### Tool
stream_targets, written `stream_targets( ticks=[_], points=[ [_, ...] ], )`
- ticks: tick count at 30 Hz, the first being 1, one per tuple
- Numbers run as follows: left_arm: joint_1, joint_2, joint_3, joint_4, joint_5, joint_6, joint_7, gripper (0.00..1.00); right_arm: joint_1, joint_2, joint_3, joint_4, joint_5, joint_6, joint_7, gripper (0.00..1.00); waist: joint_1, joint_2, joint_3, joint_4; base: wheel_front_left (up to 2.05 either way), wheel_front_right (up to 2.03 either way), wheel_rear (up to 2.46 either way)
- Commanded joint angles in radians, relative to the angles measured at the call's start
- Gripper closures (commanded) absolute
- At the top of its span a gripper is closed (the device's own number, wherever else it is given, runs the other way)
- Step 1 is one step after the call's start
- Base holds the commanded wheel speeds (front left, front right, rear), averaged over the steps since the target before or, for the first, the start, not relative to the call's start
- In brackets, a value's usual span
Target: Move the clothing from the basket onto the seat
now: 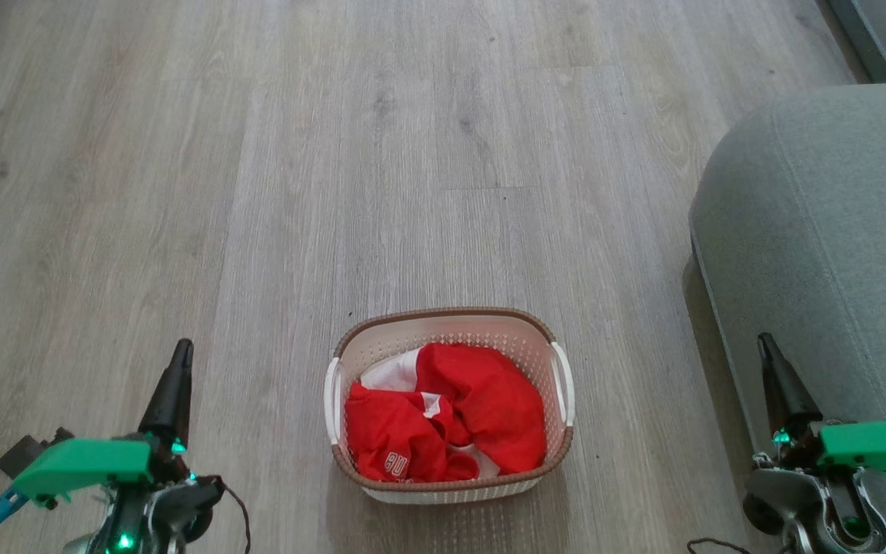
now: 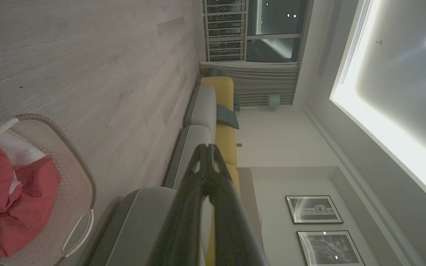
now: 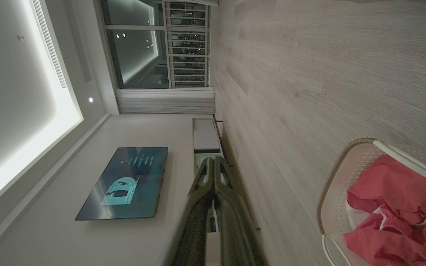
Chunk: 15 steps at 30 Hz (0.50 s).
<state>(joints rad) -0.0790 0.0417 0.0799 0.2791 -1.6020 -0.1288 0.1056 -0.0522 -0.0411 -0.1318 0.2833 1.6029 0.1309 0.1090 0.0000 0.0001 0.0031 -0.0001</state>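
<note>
Left gripper [image 1: 180,355] and right gripper [image 1: 767,350]: fingers pressed together, empty, one on each side of the basket [image 1: 443,315] and apart from it. The clothing [image 1: 458,419] lies bunched inside the basket on the wood floor [image 1: 258,154]. The seat [image 1: 827,231] stands right of the basket, apart from it.

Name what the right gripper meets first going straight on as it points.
The right gripper has open air at first, then probably the distant low white cabinet; depth unclear.

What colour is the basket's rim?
The rim of the basket is brown; head view shows it best.
</note>
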Motion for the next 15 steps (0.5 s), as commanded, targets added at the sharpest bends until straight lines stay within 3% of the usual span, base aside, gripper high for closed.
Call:
stream_targets(
  ticks=[1,6,7,15],
  points=[
    [-0.029,0.008,0.034,-0.034,-0.007,-0.002,0.007,1.0,-0.056,-0.009,0.018,-0.039,0.006,0.0,0.004,1.0,0.0,-0.0001,0.0,0.0,0.0,0.0,0.0],
    [-0.029,0.008,0.034,-0.034,-0.007,-0.002,0.007,1.0,-0.056,-0.009,0.018,-0.039,0.006,0.0,0.004,1.0,0.0,-0.0001,0.0,0.0,0.0,0.0,0.0],
    [0.0,0.0,0.0,0.0,0.0,0.0,0.0,0.0,0.0,0.0,0.0,0.0,0.0,0.0,0.0,0.0,0.0,-0.0001,0.0,0.0,0.0,0.0,0.0],
    [0.007,-0.002,-0.018,0.03,0.0,0.0,-0.019,0.0,0.011,0.0,0.008,0.027,-0.01,0.0,-0.016,0.0,0.0,-0.0001,0.001,0.0,0.0,0.0,0.0]
  ],
)
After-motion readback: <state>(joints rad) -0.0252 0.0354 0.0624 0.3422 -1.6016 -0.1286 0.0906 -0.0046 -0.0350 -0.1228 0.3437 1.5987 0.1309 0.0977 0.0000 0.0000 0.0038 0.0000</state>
